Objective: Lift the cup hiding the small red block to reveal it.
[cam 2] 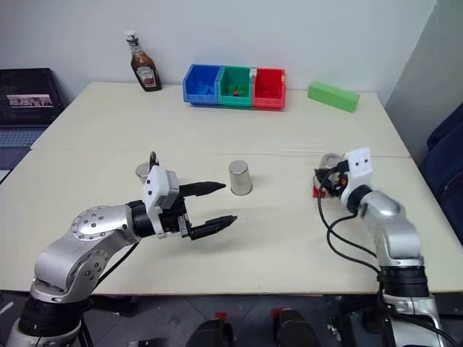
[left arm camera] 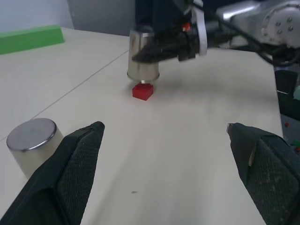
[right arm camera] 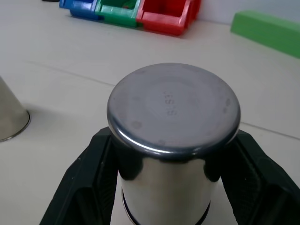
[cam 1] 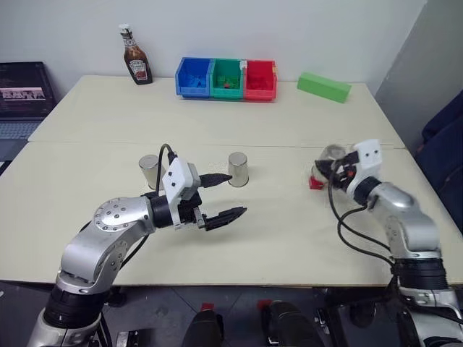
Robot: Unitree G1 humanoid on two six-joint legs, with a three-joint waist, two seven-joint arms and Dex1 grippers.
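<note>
Under shiny steel cup (left arm camera: 143, 56) in right claw (right arm camera: 164, 173), small red block (left arm camera: 143, 91)

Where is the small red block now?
The small red block lies uncovered on the table's right side, just under the cup lifted by the right claw.

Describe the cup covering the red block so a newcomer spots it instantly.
On the cream table, look to the robot's right side, away from the bins at the far edge. There the right gripper holds a steel cup upside down, lifted. Unlike the other two cups, it hangs above the small red block.
</note>
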